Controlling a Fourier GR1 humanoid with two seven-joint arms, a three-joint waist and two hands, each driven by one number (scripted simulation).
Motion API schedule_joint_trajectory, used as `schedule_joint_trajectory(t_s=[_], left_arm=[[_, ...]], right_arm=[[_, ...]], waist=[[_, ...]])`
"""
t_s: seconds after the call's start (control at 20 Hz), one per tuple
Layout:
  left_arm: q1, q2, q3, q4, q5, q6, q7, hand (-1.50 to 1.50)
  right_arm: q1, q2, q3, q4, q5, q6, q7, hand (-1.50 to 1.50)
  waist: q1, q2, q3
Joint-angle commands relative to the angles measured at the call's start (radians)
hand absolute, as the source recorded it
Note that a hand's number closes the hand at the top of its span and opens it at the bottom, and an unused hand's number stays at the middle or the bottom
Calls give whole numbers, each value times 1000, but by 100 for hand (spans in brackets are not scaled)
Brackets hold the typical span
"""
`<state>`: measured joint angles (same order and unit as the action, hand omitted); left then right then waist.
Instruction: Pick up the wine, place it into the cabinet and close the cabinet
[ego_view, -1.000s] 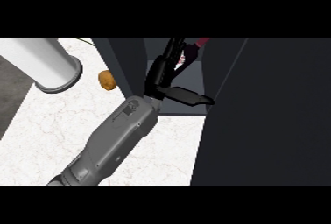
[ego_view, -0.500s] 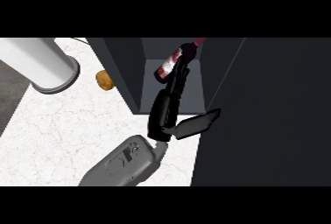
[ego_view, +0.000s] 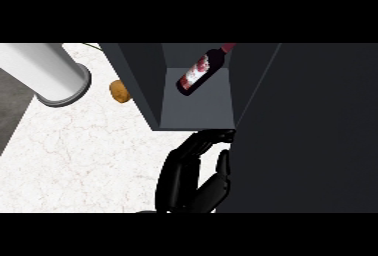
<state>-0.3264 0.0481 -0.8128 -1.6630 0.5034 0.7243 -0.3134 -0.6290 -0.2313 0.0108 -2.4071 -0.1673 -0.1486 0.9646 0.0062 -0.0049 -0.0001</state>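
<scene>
The wine bottle (ego_view: 199, 71), dark with a red and white label, leans tilted inside the open dark grey cabinet (ego_view: 140, 80), neck toward the upper right. Nothing touches it. My left hand (ego_view: 190, 176) is outside the cabinet, below its front edge, holding nothing. Its fingers (ego_view: 201, 145) are curved, and their tips bend against the corner where the cabinet floor meets the dark door panel (ego_view: 310, 125) at the right. The thumb lies on the hand's right side. My right hand does not show.
A white cylinder (ego_view: 40, 67) on a grey round base stands at the upper left. A small brown potato-like thing (ego_view: 120, 91) lies beside the cabinet's left wall. White marble counter (ego_view: 81, 155) spreads to the hand's left, with a dark strip (ego_view: 11, 110) at its far left edge.
My left hand let go of the wine bottle and drew back out of the cabinet toward the lower edge. The bottle stays inside, tilted.
</scene>
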Motion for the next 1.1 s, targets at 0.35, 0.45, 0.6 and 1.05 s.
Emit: schedule_joint_trajectory(t_s=[0.35, 0.45, 0.6, 1.05], left_arm=[[266, 270, -24, -342, 10, -154, -13, 150], [322, 315, -24, -366, 29, -204, -41, 150], [418, 409, -23, -425, 45, -269, -82, 150], [570, 629, 299, -533, 288, -512, -156, 150]], right_arm=[[36, -3, 11, -35, -157, 61, 37, 150], [14, -21, 42, -29, -161, 114, -2, 150], [-28, 15, 135, -40, -120, 95, 18, 150], [-32, 190, 379, -41, -78, 7, 93, 150]], waist=[[3, 3, 0], [7, 4, 0], [12, 0, -2], [15, -2, -4]])
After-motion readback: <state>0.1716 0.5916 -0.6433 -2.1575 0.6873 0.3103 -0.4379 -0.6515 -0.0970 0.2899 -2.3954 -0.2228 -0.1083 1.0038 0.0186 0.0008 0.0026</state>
